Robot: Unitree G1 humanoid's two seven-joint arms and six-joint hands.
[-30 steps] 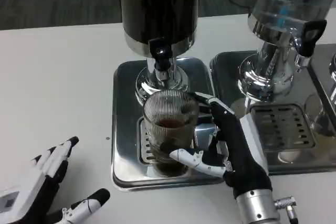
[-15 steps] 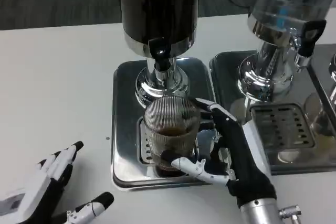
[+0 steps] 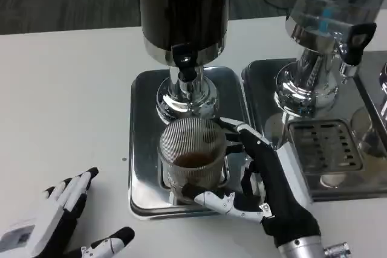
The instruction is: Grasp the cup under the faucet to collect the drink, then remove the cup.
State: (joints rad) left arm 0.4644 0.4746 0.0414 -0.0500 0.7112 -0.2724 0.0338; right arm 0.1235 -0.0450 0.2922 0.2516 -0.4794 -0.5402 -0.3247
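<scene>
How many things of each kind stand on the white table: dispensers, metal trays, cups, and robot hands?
Dispensers: 2, dark dispenser and clear dispenser.
Metal trays: 3, left tray, middle tray and right tray.
Cups: 1, cup.
Robot hands: 2, left robot hand and right robot hand.
Total: 8.

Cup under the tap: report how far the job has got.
Done: the ribbed glass cup holds some dark drink. In hand: the right hand grips the cup from its right side, holding it above the drip tray just in front of the black tap of the dark dispenser. Left: taking the cup away. The left hand rests open on the white table.
</scene>
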